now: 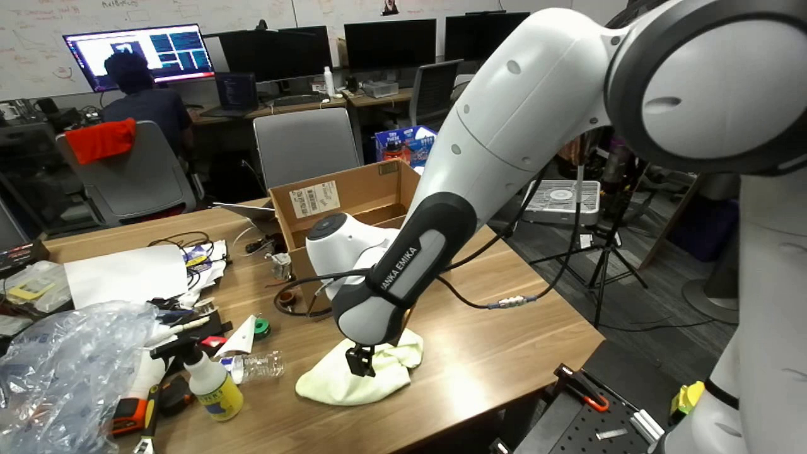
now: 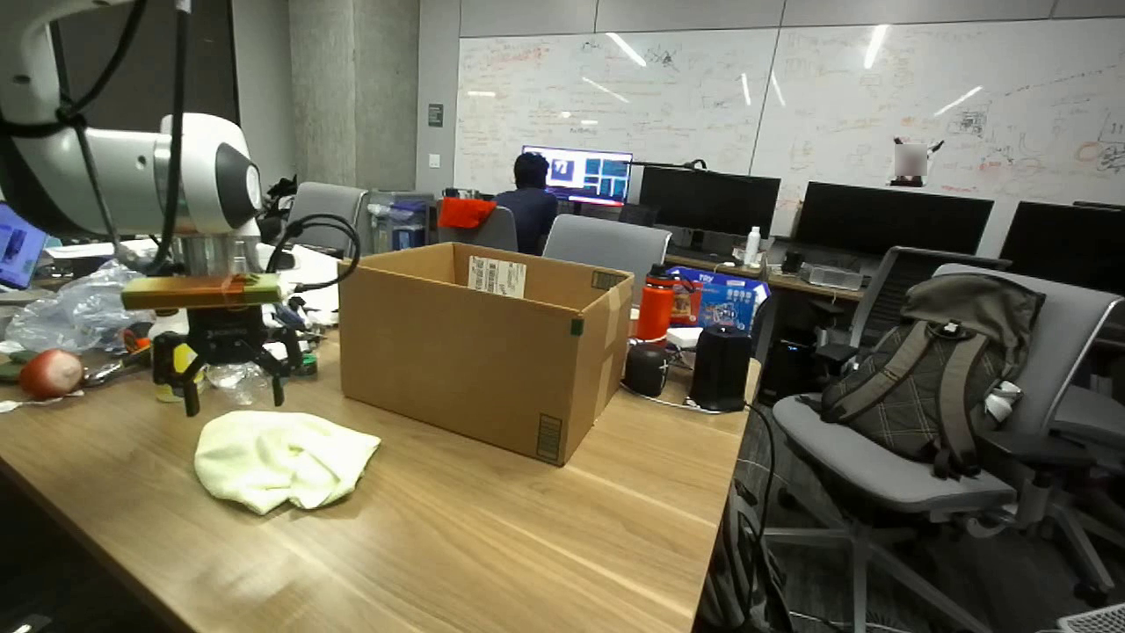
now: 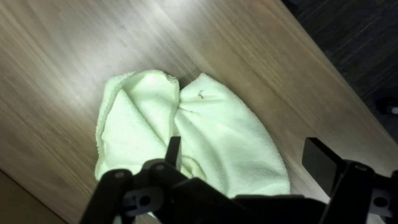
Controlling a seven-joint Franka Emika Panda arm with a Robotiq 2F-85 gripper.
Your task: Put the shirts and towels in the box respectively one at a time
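Note:
A pale yellow-green cloth, which looks like a towel (image 2: 281,457), lies crumpled on the wooden table in all views. Above it hangs my gripper (image 2: 235,397), jaws wide apart and pointing down, with nothing held. In the wrist view the gripper (image 3: 244,147) has its left finger over the middle of the towel (image 3: 224,130) and its right finger past the towel's edge, over bare wood. The brown cardboard box (image 2: 457,352) stands upright and open-topped beside the towel. Its inside is only partly visible, and its floor is hidden. I can make out no shirts in any view.
A spray bottle (image 1: 215,388), a clear plastic bottle (image 1: 261,366), a plastic bag (image 1: 69,372) and tools crowd one side of the table. Beyond the box are a red-orange bottle (image 2: 655,303) and a black speaker (image 2: 722,369). The arm's cable loops near the box.

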